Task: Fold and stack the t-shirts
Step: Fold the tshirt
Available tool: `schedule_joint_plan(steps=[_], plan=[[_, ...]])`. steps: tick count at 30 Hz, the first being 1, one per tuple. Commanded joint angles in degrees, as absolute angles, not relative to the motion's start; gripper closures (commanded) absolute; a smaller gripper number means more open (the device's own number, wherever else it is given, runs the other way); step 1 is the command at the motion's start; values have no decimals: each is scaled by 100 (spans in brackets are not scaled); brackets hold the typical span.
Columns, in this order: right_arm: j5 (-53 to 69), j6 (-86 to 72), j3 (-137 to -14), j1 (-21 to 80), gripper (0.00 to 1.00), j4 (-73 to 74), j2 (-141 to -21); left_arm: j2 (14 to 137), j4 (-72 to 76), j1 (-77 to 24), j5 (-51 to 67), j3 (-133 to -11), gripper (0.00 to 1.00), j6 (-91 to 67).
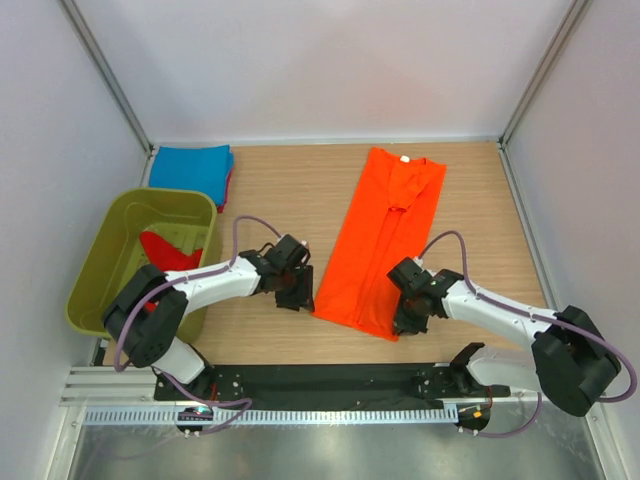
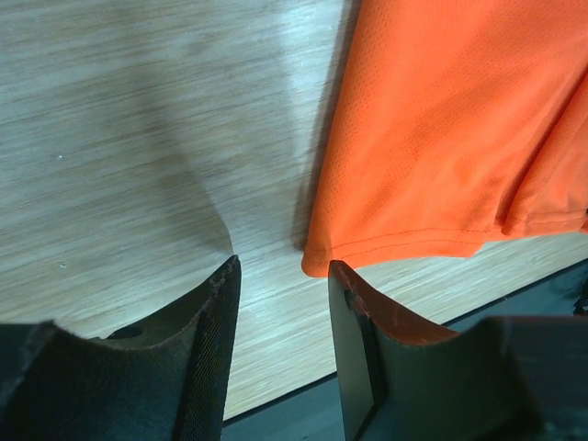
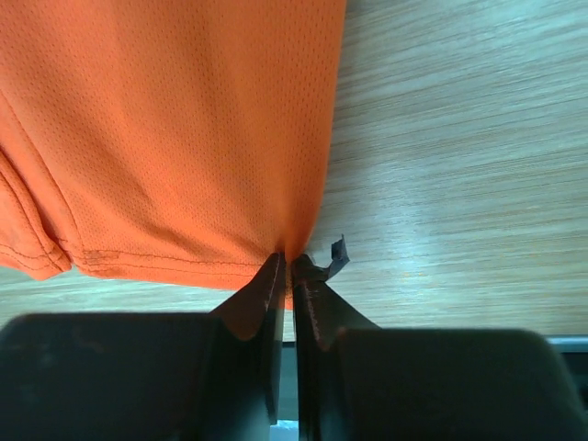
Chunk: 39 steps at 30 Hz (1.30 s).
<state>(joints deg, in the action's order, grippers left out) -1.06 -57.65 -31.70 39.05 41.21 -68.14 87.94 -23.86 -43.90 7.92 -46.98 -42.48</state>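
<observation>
from above, the orange t-shirt (image 1: 385, 235) lies on the wooden table (image 1: 270, 200) as a long, narrow, tilted strip. its collar end is far, with a white neck label (image 1: 404, 158), and its hem end is near. the left gripper (image 1: 300, 298) sits at the hem's left corner and the right gripper (image 1: 410, 322) at its right corner. from here the black fingers merge with the wrists, so neither grip can be read. a folded blue t-shirt (image 1: 190, 168) lies in the far left corner with a red edge showing under its right side; what lies beneath is hidden. a red t-shirt (image 1: 168, 250) lies crumpled in the olive tub (image 1: 105, 255), partly covered by the left arm.

the left wrist view shows what the top view cannot. the two dark fingers (image 2: 207, 340) stand apart with bare wood grain between them, holding nothing. the shirt's stitched hem corner lies flat just past one fingertip; contact cannot be told. the cloth is a fine mesh knit, cut off by the frame.

the right wrist view shows the jaws pressed together on the hem's other corner, with the cloth drawn to a point between them. a small dark curled scrap beside the tips is hard to make out.
</observation>
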Motion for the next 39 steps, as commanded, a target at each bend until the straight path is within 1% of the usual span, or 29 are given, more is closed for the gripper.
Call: schedule_joint_plan(steps=[1, 5, 9, 13, 21, 26, 30, 31, 32, 34, 35, 39], plan=[[-378, -5818, -3059, 3946, 88, 4438, -6645, 8727, -2277, -4421, 1071, -4614, 55, -4113], [-492, -5853, -3024, 3946, 99, 4675, -6399, 8885, -2171, -4465, 1327, -4570, 55, -4122], [-580, -5959, -2962, 3946, 99, 4869, -6197, 8965, -2074, -4588, 1432, -4518, 55, -4157], [-633, -6029, -2848, 3946, 99, 4939, -6030, 9131, -1714, -4597, 1880, -4421, 54, -4280], [-606, -6047, -2839, 3946, 99, 5053, -5749, 9263, -1582, -4605, 1898, -4395, 55, -4307], [-598, -6117, -2813, 3938, 99, 5098, -5573, 9430, -1398, -4605, 2188, -4324, 55, -4412], [-536, -6170, -2725, 3946, 98, 5063, -5502, 9545, -1397, -4605, 2013, -4210, 58, -4605], [-501, -6196, -2690, 3946, 96, 5071, -5441, 9545, -1389, -4605, 1978, -4184, 58, -4658], [-484, -6214, -2698, 3946, 91, 5080, -5440, 9528, -1389, -4605, 1917, -4131, 59, -4676], [-475, -6266, -2689, 3946, 85, 5168, -5379, 9484, -1406, -4605, 1872, -4087, 59, -4684], [-475, -6310, -2689, 3946, 80, 5211, -5309, 9414, -1424, -4605, 1855, -4043, 59, -4676], [-484, -6372, -2654, 3946, 71, 5335, -5160, 9308, -1459, -4605, 1740, -3938, 59, -4641]])
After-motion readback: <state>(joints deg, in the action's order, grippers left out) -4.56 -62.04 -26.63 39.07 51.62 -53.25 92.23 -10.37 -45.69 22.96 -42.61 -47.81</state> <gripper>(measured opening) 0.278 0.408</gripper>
